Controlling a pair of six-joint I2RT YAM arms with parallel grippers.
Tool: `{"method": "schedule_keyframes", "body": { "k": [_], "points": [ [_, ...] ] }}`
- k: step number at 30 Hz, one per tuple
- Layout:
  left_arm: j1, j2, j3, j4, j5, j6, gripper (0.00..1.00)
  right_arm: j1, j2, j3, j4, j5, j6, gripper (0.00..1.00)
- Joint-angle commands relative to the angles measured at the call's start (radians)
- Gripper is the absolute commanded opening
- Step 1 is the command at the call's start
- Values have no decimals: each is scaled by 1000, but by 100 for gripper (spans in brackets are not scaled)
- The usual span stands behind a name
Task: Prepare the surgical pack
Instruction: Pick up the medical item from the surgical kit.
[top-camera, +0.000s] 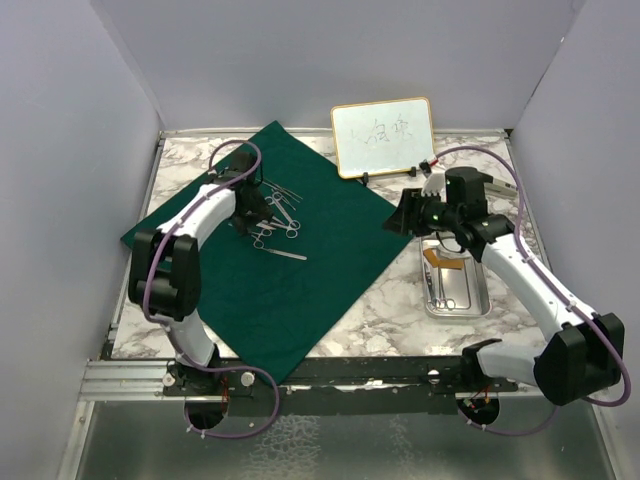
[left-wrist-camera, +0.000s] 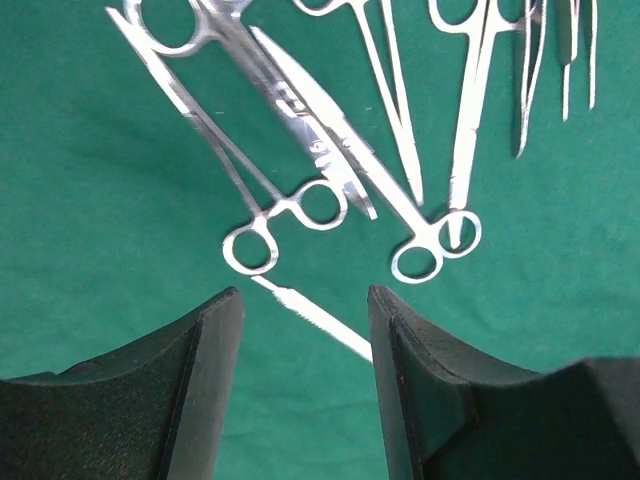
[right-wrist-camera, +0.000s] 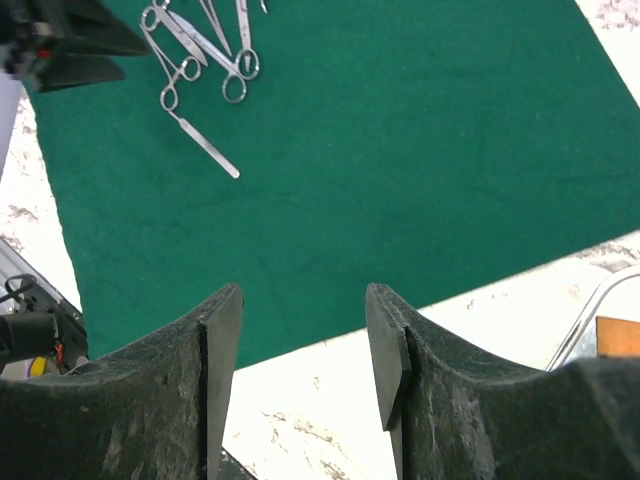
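**Top cam:** Dark green cloth lies spread at a slant across the marble table, L of centre. A cluster of silver scissor-type instruments sits on its upper part. Left gripper hangs right at that cluster. Right gripper hovers near the cloth's R edge, facing it. Small steel tray rests on bare marble beside the right arm, off the cloth, with a few more instruments inside. Gold-framed whiteboard stands at the back.

**L wrist cam:** Left gripper has its jaws apart, gripping nothing. Ring-handled instruments lie fanned and overlapping on the cloth just ahead. One slim flat tool on the cloth runs under the gap.

**R wrist cam:** Right gripper is also spread, nothing btwn the fingers, over the cloth's edge. Instruments show bunched together at top L; tray rim at far R.
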Motion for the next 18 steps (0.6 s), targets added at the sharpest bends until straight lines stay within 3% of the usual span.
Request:
{"method": "schedule_keyframes", "body": {
  "k": [1, 9, 18],
  "points": [
    [-44, 110, 121, -80, -42, -240, 56, 4, -51, -30, 92, -45, -32, 52],
    [-110, 303, 352, -206, -45, -483, 56, 5, -67, -57, 103, -32, -46, 52],
    [-108, 351, 352, -221, -78, -595, 43, 5, -67, -68, 111, -25, -49, 52]
  ]
}}
